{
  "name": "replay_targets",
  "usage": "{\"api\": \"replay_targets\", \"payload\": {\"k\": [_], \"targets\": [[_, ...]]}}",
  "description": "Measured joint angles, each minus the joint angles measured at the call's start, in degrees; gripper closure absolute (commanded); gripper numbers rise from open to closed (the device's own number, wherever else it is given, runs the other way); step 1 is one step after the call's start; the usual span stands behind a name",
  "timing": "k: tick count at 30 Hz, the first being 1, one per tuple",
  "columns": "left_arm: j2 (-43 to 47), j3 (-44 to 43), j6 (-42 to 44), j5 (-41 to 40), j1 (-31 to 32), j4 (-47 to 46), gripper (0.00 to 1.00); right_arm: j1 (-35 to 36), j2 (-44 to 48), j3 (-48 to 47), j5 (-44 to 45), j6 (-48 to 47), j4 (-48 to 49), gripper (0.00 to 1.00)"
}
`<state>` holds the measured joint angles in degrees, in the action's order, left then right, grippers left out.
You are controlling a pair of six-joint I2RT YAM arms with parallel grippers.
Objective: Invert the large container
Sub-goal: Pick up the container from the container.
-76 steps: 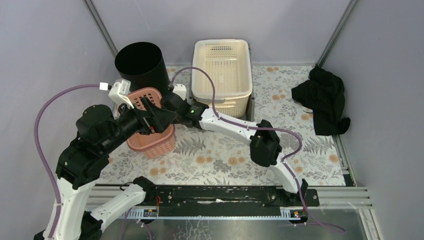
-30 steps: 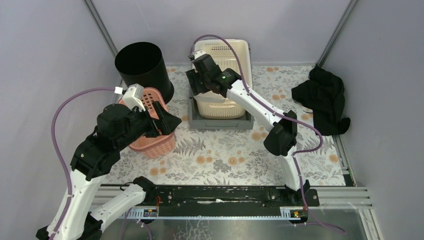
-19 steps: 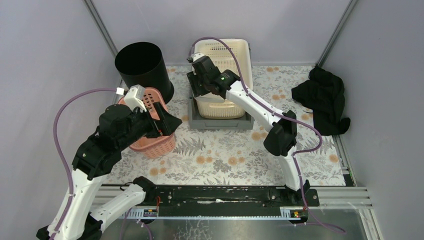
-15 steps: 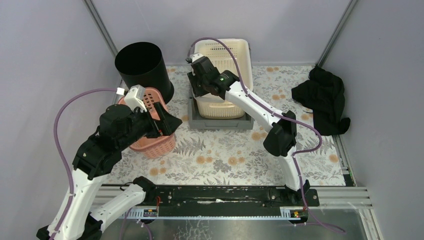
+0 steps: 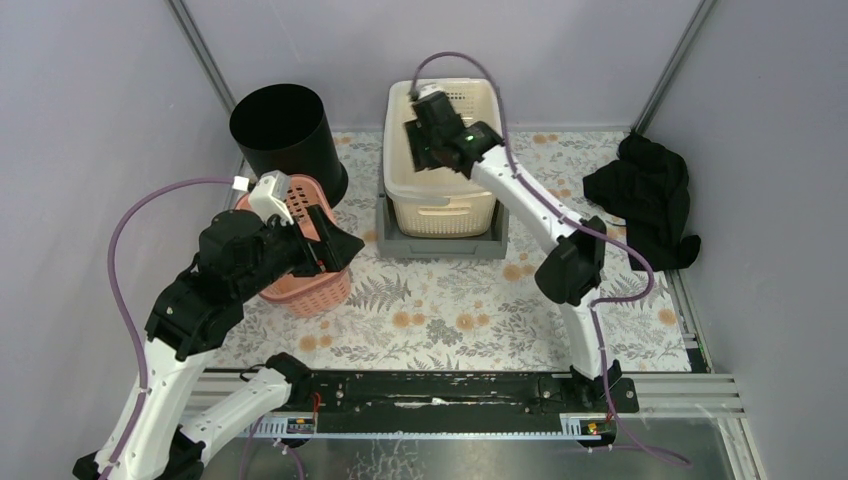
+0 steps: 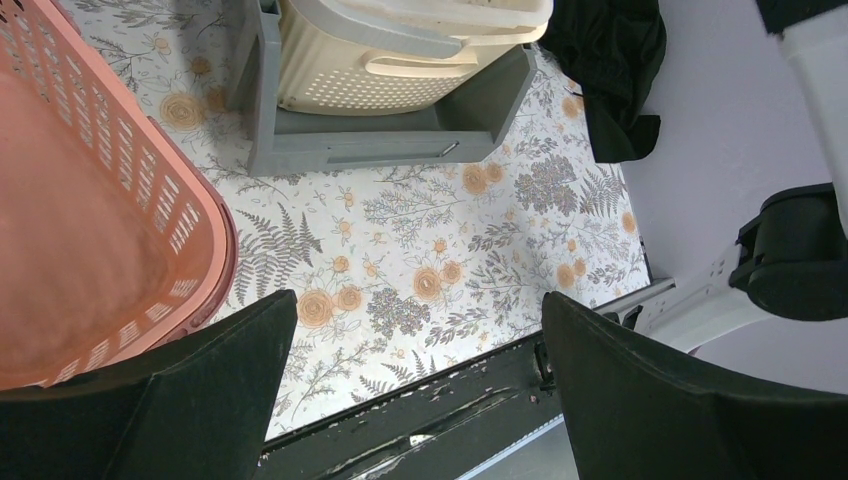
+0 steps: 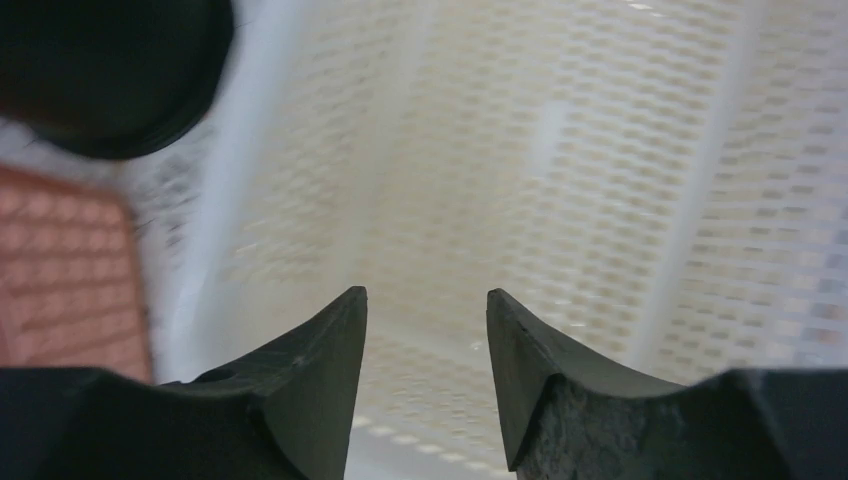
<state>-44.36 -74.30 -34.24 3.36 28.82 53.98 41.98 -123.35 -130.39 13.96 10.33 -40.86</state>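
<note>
Right gripper (image 7: 425,300) over blurry cream basket (image 5: 440,195), prob. apart.

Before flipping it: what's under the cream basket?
A gray tray; the cream basket sits in it. The tray's front and side walls show, but its floor beneath the basket is covered.

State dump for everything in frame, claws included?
cream basket: upright, mouth up, sitting in the gray tray, not flipped
gray tray: lying flat, under the basket
black bin: upright, mouth up
pink basket: upright
black cloth: crumpled, far right
left claw: open, empty
right claw: open, empty, over the cream basket's inside
</note>
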Motion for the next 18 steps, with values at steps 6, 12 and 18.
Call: {"api": "replay_targets", "payload": {"k": [6,12,18], "targets": [[0.1,0.8,0.0,0.0,0.0,-0.2,0.0,-11.8,2.0,0.7,2.5,1.7,-2.3,0.62],[0.0,2.1,0.0,0.5,0.0,-0.4,0.0,-20.2,5.6,3.6,3.9,2.2,-3.9,0.63],[-0.7,2.2,0.0,0.7,0.0,-0.7,0.0,-21.4,5.9,5.2,2.9,2.1,-4.0,0.59]]}}
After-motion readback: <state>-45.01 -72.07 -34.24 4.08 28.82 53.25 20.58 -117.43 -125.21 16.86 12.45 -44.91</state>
